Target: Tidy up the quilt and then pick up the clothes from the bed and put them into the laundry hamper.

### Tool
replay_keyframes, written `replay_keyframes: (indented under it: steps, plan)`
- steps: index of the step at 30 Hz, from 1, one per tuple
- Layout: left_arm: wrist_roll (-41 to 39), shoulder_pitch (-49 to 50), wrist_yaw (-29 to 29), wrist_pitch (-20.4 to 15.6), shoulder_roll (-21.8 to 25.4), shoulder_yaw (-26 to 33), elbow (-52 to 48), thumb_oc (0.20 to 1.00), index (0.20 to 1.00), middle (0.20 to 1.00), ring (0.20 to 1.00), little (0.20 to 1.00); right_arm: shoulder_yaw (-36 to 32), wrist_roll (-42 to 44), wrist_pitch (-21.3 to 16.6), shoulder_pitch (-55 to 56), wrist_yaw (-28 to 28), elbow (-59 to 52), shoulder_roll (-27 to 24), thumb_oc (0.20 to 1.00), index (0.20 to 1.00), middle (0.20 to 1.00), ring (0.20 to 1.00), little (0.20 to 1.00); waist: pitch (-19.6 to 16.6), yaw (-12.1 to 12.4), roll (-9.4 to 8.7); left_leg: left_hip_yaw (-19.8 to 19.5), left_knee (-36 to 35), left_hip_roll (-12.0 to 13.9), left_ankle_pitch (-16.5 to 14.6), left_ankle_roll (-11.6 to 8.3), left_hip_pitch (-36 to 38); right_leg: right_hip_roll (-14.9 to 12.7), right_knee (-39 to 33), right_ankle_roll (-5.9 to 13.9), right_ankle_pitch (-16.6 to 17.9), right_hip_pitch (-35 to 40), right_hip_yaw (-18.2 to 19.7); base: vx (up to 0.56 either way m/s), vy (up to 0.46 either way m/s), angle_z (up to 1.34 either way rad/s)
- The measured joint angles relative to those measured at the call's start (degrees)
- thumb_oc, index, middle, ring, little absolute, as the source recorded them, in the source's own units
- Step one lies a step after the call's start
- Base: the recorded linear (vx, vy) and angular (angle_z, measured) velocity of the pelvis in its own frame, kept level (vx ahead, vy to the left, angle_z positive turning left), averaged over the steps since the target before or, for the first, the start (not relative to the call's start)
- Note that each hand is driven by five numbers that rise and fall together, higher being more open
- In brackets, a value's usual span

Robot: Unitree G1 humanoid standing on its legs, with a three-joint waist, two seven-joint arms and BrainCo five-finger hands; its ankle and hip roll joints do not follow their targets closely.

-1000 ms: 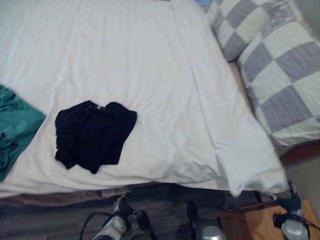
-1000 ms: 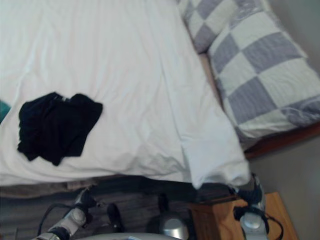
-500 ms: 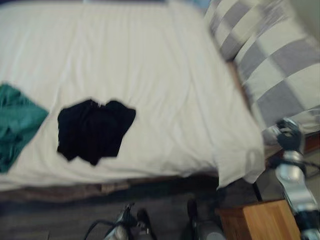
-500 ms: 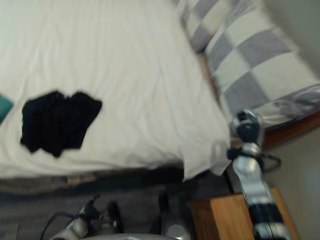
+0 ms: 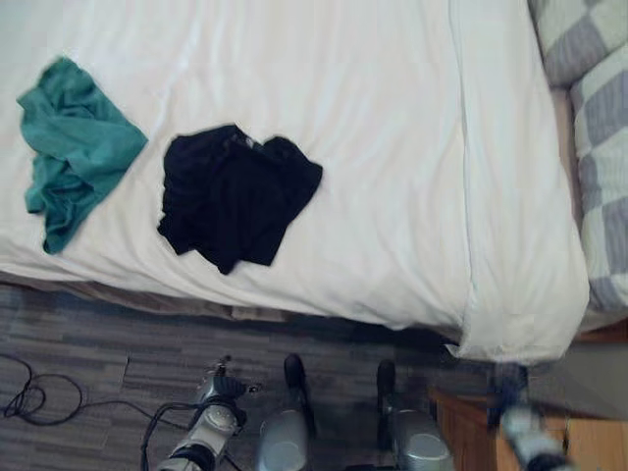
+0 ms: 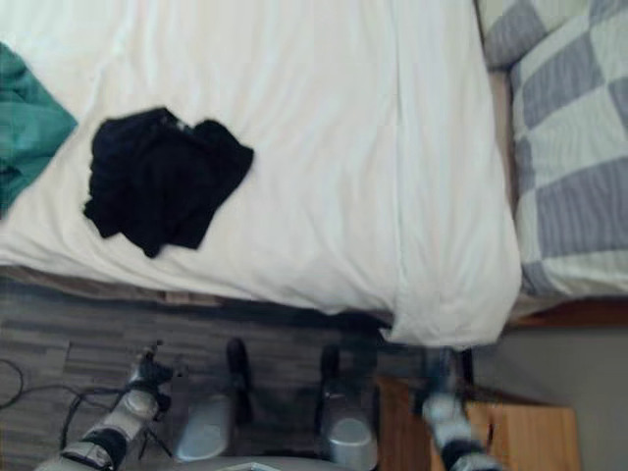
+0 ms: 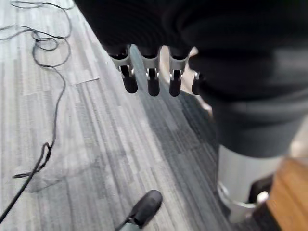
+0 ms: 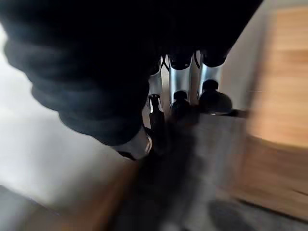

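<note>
Across the upper part of the head views lies the white quilt [image 5: 392, 147], spread flat over the bed, its right corner hanging past the near edge. On it, left of centre, sits a crumpled black garment [image 5: 235, 196]; just beside it, at the upper left, lies a green garment [image 5: 74, 147] — the two close but apart. Checked pillows [image 6: 569, 157] occupy the upper right. Below the bed, at lower left, the left hand [image 7: 151, 77] hangs over the grey striped floor [image 7: 96, 144], fingers relaxed and straight, holding nothing. At lower right, the right hand [image 8: 180, 103] hangs beside a wooden nightstand [image 6: 520, 437] — its fingers nearly closed, empty.
</note>
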Motion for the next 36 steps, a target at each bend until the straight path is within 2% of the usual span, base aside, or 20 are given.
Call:
replay_keyframes:
  steps: [1,2,3,7,12,14,16,18,20,21,24,27,28,29,30,31,33,34,35,36]
  plan:
    - [0.85,-0.35,-0.1,-0.02,-0.13,-0.02,0.65,1.0,1.0,1.0,1.0,1.0,0.77,-0.07,0.6,2.32,1.52,2.3,0.98,0.235,0.235,0.235,0.235,0.235,-0.83,-0.57,0.2,-0.09,-0.67,-0.26,0.21,0.3,0.73,-0.12,0.36,0.16,0.17,0.27,-0.1,0.01,0.134,0.02]
    - [1.31,-0.28,-0.51,0.1,-0.11,-0.07,1.29,1.0,1.0,1.0,1.0,1.0,0.97,-0.12,1.16,3.35,3.1,3.35,1.64,0.526,0.526,0.526,0.526,0.526,-0.96,-1.06,0.44,-0.09,-0.66,-0.17,0.08,0.7,1.54,-0.14,1.08,0.35,0.24,0.68,-0.12,-0.03,0.095,-0.12]
    - [1.42,-0.25,-1.1,0.08,0.33,-0.05,1.54,1.0,1.0,1.0,1.0,1.0,1.13,-0.25,3.03,6.22,5.52,4.49,2.11,1.0,1.0,1.0,1.0,1.0,-1.37,-1.87,0.71,0.66,-0.67,0.02,-0.2,1.21,3.15,-0.05,3.27,0.59,0.46,0.64,-0.35,-0.03,0.092,-0.23]
    - [1.8,-0.92,-2.95,0.0,2.49,-1.15,1.21,1.0,1.0,1.0,1.0,1.0,4.34,-4.66,3.81,8.58,8.97,4.82,1.54,1.0,1.0,1.0,1.0,1.0,-3.6,-2.09,1.14,2.6,-0.66,1.42,-1.62,2.1,4.77,1.87,8.45,-0.43,-2.27,-3.46,-3.74,0.04,-0.004,-0.33]
    - [1.83,3.94,-4.49,-0.07,2.48,0.13,1.95,1.0,1.0,1.0,1.0,1.0,4.53,-5.05,3.59,5.35,9.21,3.93,1.02,1.0,1.0,1.0,1.0,1.0,-7.19,-1.53,-0.27,4.35,-0.01,-0.18,-2.76,0.04,6.18,2.57,-0.58,-3.42,-1.62,-0.57,-3.57,0.03,-0.022,-0.08]
    - [1.77,4.01,-4.67,-0.01,0.69,-0.35,2.9,1.0,1.0,1.0,1.0,1.0,4.36,-4.67,3.09,2.35,8.66,3.07,-0.03,1.0,1.0,1.0,1.0,1.0,-7.15,-0.6,0.67,4.48,11.39,1.87,-5.71,-5.69,-0.25,2.44,-2.17,-4.92,-1.0,-0.38,-4.15,-0.02,0.144,0.14]
    - [1.76,3.97,-4.54,0.04,-1.35,-0.86,2.5,1.0,1.0,1.0,1.0,1.0,4.54,-4.55,3.23,-0.64,6.85,1.93,-2.61,1.0,1.0,1.0,1.0,1.0,-7.16,-0.28,2.92,10.97,17.19,6.75,-6.62,-7.97,-4.22,2.36,-2.21,-5.23,-0.88,-0.65,-6.52,0.06,0.278,0.36]
    - [1.83,4.34,-4.22,-0.16,-2.19,-2.23,0.19,1.0,1.0,1.0,1.0,1.0,4.58,-4.53,2.83,-2.51,5.84,-0.33,-5.2,1.0,1.0,1.0,1.0,1.0,-6.8,-0.1,5.43,14.25,12.05,11.58,-3.77,-8.22,-2.99,3.02,-2.15,-5.13,-1.19,1.24,-7.3,0.14,0.474,0.38]
    - [2.12,5.31,-3.35,-0.36,-2.95,-3.42,-0.93,1.0,1.0,1.0,1.0,1.0,4.67,-4.45,3.05,-2.92,5.14,-2.02,-6.19,1.0,1.0,1.0,1.0,1.0,-7.19,-0.07,6.38,11.88,4.17,12.21,-1.64,-8.61,0.02,2.77,-2.18,-2.97,-1.68,2.6,-7.76,0.15,0.557,0.13]
    - [3.07,4.23,-2.61,-0.84,-3.81,-3.43,0.12,1.0,1.0,1.0,1.0,1.0,4.91,-4.49,2.43,-3.11,4.46,-2.31,-6.24,1.0,1.0,1.0,1.0,1.0,-7.46,-0.19,6.75,5.71,-0.62,14.28,1.61,-10.68,0.23,2.96,-2.2,-2.33,-2.03,2.99,-8.45,0.15,0.509,0.1]
    - [3.08,2.06,-2.16,-0.79,-4.5,-3.43,1.62,1.0,1.0,1.0,1.0,1.0,4.11,-4.7,2.54,-2.22,4.44,-2.15,-5.42,1.0,1.0,1.0,1.0,1.0,-7.72,1.22,5.13,1.72,-0.23,19.47,3.67,-11.23,-1.6,1.18,-2.19,-2.17,-2.28,2.86,-8.28,0.24,0.551,0.06]
    - [3.52,2.59,-2.23,-0.77,-5.26,-3.65,4.07,1.0,1.0,1.0,1.0,1.0,3.15,-5.14,3.15,1.05,4.58,-0.34,-5.14,1.0,1.0,1.0,1.0,1.0,-9.28,1.01,3.87,0.29,-0.22,17.24,3.38,-11.37,0.55,-3.48,-1.76,-0.5,-2.21,4.58,-8.73,0.14,0.562,0.14]
    - [3.91,2.12,-2.28,0.04,-4.17,-4.75,5.21,1.0,1.0,1.0,1.0,1.0,3.28,-5.64,3.96,1.74,4.58,1.15,-2.75,1.0,1.0,1.0,1.0,1.0,-9.65,0.78,1.01,0.92,0.06,12.46,5.83,-11.57,2.16,-8.23,-0.48,-0.46,-0.23,4.0,-8.44,0.0,0.756,-0.31]
    - [3.92,2.4,-2.25,0.54,-2.93,-3.7,5.53,1.0,1.0,1.0,1.0,1.0,3.56,-6.49,3.92,1.36,4.79,0.31,-1.25,1.0,1.0,1.0,1.0,1.0,-9.51,1.88,-0.18,3.92,0.08,11.07,4.83,-10.18,3.08,-10.37,3.48,-0.75,2.95,0.67,-9.65,-0.04,0.545,-0.72]
    - [3.94,2.9,-2.24,0.69,-2.47,-3.49,5.51,1.0,1.0,1.0,1.0,1.0,3.89,-6.74,4.06,0.77,4.75,-0.64,0.12,1.0,1.0,1.0,1.0,1.0,-9.45,2.68,-0.33,7.57,0.04,10.65,4.01,-9.17,4.11,-11.43,6.59,-1.82,7.21,-2.2,-13.91,0.0,0.372,-1.55]
    - [4.0,4.18,-2.3,1.17,-2.61,-3.32,5.71,1.0,1.0,1.0,1.0,1.0,5.48,-7.01,4.64,-0.71,3.27,-1.07,-0.3,1.0,1.0,1.0,1.0,1.0,-9.19,3.5,0.49,12.19,-0.41,10.17,1.74,-6.66,6.36,-13.88,9.15,-6.43,13.6,-5.03,-25.8,-0.08,0.433,-1.46]
    - [4.19,4.27,-2.48,1.25,-2.93,-3.32,4.93,1.0,1.0,1.0,1.0,1.0,7.23,-8.55,4.12,0.25,3.42,-2.32,-1.15,1.0,1.0,1.0,1.0,1.0,-9.39,1.99,2.17,13.26,-0.52,7.93,-1.15,-3.65,7.38,-13.39,16.86,-1.85,5.27,-7.59,-27.41,-0.11,0.46,-0.69]
    - [4.71,3.8,-2.46,0.97,-2.39,-3.34,4.21,1.0,1.0,1.0,1.0,1.0,8.18,-9.08,4.03,0.15,3.57,-2.24,-1.3,1.0,1.0,1.0,1.0,1.0,-9.05,2.01,3.0,13.8,-0.5,7.39,-1.52,-3.04,7.18,-10.9,21.11,1.84,-0.16,-9.97,-24.17,-0.09,0.307,-0.19]
    - [5.79,3.1,-2.62,1.12,-2.12,-3.39,4.44,1.0,1.0,1.0,1.0,1.0,8.75,-9.07,3.63,-0.34,3.76,-2.44,-1.03,1.0,1.0,1.0,1.0,1.0,-8.98,1.49,4.27,13.66,-0.52,7.33,-1.51,-2.62,6.09,-5.49,25.58,2.55,-6.03,-13.63,-17.37,-0.06,0.19,-0.09]
    - [6.02,2.26,-2.78,1.28,-2.25,-3.39,5.15,1.0,1.0,1.0,1.0,1.0,8.72,-9.05,3.44,-0.32,3.81,-2.58,-0.92,1.0,1.0,1.0,1.0,1.0,-8.9,0.59,4.49,13.26,-0.14,5.86,-1.01,-1.8,5.58,-2.69,26.61,1.95,-7.55,-14.54,-15.77,-0.03,0.273,0.04]
